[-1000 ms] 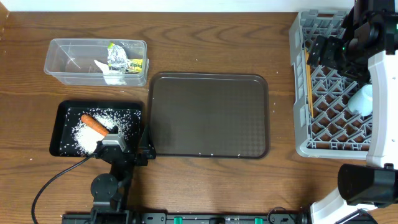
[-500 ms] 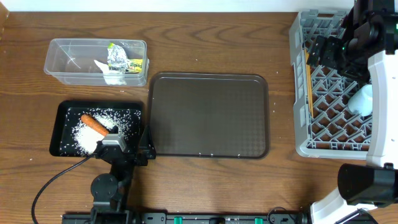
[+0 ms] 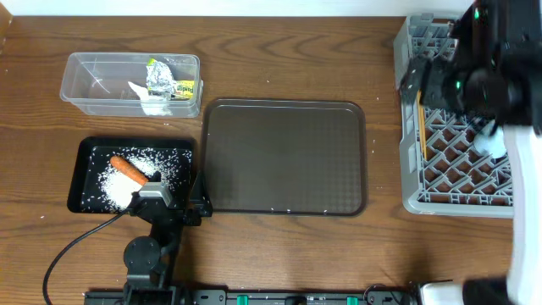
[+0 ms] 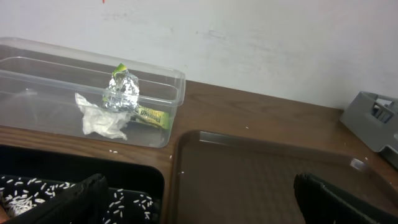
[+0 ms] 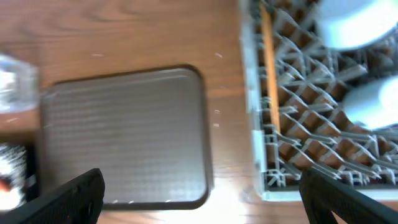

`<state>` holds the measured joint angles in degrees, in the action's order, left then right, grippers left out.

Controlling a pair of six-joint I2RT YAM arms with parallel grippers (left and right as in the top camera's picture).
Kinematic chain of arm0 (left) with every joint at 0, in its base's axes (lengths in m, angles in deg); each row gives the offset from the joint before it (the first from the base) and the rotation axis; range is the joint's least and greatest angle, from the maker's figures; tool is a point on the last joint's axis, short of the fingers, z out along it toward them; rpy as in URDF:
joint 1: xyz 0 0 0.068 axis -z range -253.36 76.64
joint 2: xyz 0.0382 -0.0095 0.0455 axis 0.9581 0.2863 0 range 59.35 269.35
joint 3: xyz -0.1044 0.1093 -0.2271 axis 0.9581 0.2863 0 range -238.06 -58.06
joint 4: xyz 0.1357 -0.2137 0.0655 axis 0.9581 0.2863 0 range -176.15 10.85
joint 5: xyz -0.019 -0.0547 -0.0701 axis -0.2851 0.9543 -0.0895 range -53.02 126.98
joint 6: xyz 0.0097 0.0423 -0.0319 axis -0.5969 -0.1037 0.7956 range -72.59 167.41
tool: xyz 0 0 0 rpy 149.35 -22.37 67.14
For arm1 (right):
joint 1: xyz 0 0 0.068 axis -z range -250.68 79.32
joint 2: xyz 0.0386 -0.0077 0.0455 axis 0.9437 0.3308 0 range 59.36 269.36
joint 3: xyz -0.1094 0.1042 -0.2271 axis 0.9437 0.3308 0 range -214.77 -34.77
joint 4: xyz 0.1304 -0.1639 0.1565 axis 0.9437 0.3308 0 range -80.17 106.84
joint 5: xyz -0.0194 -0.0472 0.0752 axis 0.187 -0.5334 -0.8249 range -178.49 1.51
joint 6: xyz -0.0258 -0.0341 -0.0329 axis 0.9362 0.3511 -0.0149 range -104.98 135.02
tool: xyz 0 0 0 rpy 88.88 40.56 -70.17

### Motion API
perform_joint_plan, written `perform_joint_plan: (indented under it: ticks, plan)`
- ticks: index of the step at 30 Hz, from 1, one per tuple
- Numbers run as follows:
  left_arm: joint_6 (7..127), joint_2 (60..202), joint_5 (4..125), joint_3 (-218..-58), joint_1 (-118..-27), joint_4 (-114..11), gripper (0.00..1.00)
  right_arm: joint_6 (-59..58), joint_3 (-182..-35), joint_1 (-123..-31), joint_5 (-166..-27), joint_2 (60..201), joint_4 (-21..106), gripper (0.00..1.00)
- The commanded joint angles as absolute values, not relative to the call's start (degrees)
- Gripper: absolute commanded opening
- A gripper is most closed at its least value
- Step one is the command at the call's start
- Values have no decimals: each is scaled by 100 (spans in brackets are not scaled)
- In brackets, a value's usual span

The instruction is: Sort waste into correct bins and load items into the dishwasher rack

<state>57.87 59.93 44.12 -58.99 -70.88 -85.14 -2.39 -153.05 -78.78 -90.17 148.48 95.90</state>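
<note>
The clear tub (image 3: 131, 83) holds the foil ball (image 3: 159, 76), tissue (image 3: 144, 95) and wrapper (image 3: 182, 87). In the black tray (image 3: 85, 174) lie rice (image 3: 118, 182) and the carrot (image 3: 129, 169). Chopsticks (image 3: 421, 123) and pale blue dishes (image 3: 491, 140) sit in the grey rack (image 3: 415, 199). My left gripper (image 3: 168, 196) rests open at the table's front, between black tray and brown tray, nothing between its fingers (image 4: 81, 199). My right gripper (image 3: 423, 80) hangs open and empty above the rack's left edge. The right wrist view shows the chopsticks (image 5: 268, 62) and two pale blue dishes (image 5: 354, 22).
The brown serving tray (image 3: 284, 157) lies bare in the middle, a few stray rice grains at its front rim. A black cable (image 3: 76, 246) runs from the left gripper's wrist across the front left of the table. A white wall (image 4: 249, 37) backs the table.
My right arm has swung a little to the left over the rack's left side. The left arm and all objects stay where they were.
</note>
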Motion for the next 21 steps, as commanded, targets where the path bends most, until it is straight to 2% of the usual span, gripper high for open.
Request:
perform_joint_plan:
  ticks: [1,21]
  plan:
    - [5706,5958,4515,-5829,-7067,-8280,98,-296,-15312,-8228,-9004,14299,9601,99]
    - [5706,5958,4515,-5829,-7067,-8280,98,-208,-14949,-8383,-8704,12302,9686,99]
